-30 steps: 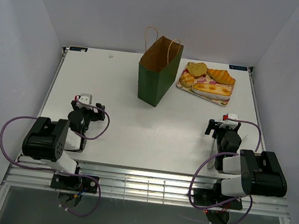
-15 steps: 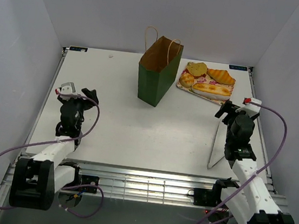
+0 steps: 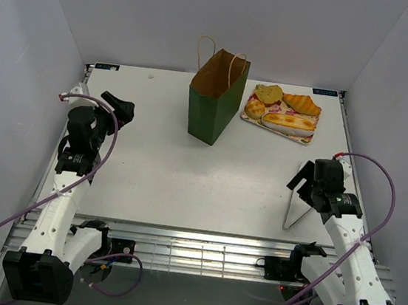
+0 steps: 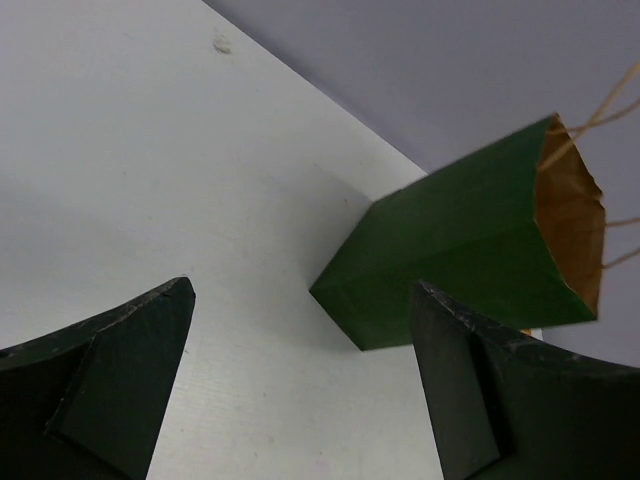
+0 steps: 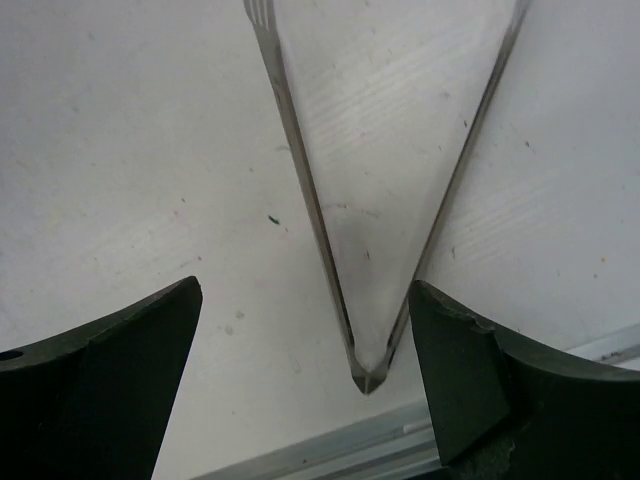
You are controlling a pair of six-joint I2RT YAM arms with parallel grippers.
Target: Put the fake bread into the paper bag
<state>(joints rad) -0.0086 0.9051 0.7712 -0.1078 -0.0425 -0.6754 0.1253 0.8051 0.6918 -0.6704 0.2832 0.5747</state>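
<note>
A: Where was the fake bread (image 3: pixel 282 110)?

B: All 4 pcs lay on the floral tray (image 3: pixel 307 140), far R part of the table (image 3: pixel 172 171). The baguette (image 3: pixel 289 122) was along the near side, the croissant (image 3: pixel 301 103) behind it, and the 2 buns (image 3: pixel 269 93) toward the bag side. Nothing had gone in the bag.

A: And the paper bag (image 3: pixel 216 98)?

B: It stood upright at far ctr, mouth open, brown inside showing, both handles (image 3: pixel 205 48) sticking up. The tray sat just beside it on its R; couldn't tell if they touched.

A: L gripper (image 3: pixel 117 105)?

B: Jaws were spread wide w/ nothing between them. It was up over the far L part of the table, well apart from the bag and pointing toward it. In the L wrist view the L gripper (image 4: pixel 300 290) framed the bag (image 4: pixel 450 260), green side and open top both visible.

A: R gripper (image 3: pixel 301 178)?

B: It was spread too, and empty. It hung over the near R part of the table, above a pair of metal tongs (image 3: pixel 285 226). The tongs lay flat, V-shaped, apex toward the near edge. In the R wrist view the tongs (image 5: pixel 367 378) lay between the fingers of the R gripper (image 5: pixel 305 290), w/ neither finger touching them.

A: Was either arm near the bread?

B: No, both were well apart from the tray.
</note>
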